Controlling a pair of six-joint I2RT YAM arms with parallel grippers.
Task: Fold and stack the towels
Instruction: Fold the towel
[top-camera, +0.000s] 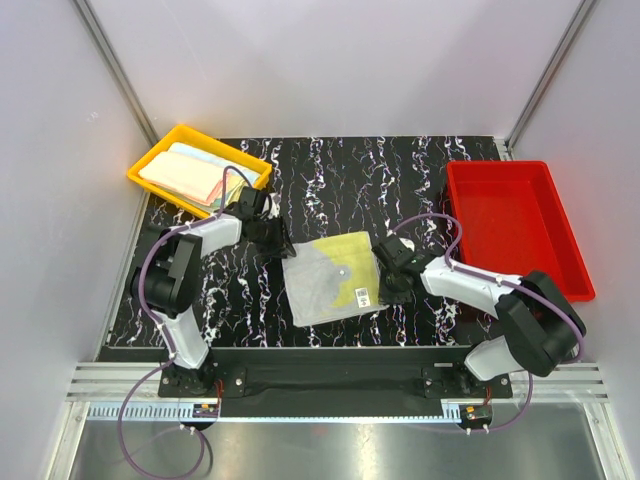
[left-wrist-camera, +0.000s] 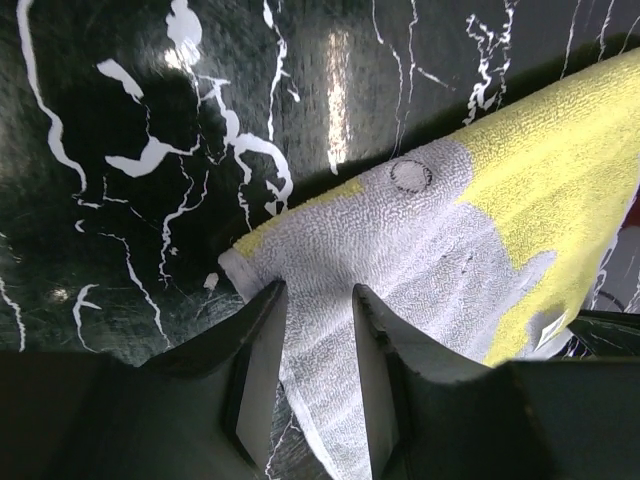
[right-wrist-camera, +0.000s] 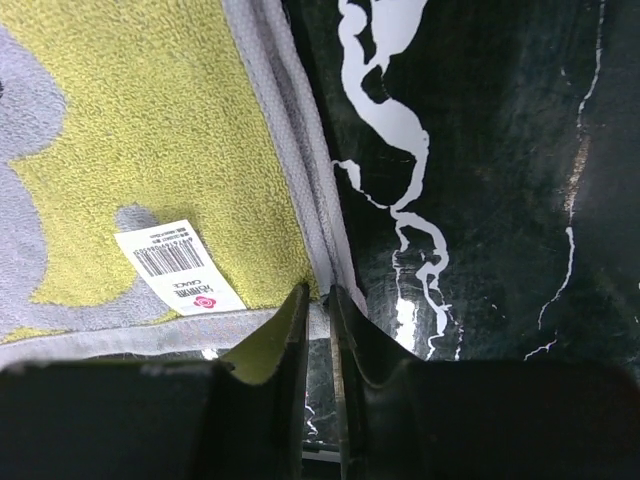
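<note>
A yellow and grey towel (top-camera: 333, 277) lies flat in the middle of the black marbled table, with a white barcode label (top-camera: 363, 296) near its front right corner. My left gripper (top-camera: 272, 238) is at the towel's far left corner. In the left wrist view (left-wrist-camera: 318, 300) its jaws stand apart, with the grey edge of the towel (left-wrist-camera: 400, 250) running between them. My right gripper (top-camera: 392, 278) is at the towel's front right corner. In the right wrist view (right-wrist-camera: 320, 300) its jaws are pressed nearly together on the grey hem of the towel (right-wrist-camera: 290, 150), next to the label (right-wrist-camera: 178, 265).
A yellow bin (top-camera: 148, 166) at the back left holds several folded pastel towels (top-camera: 195, 175). A red bin (top-camera: 515, 225) stands at the right, with nothing visible in it. White walls and metal posts enclose the table.
</note>
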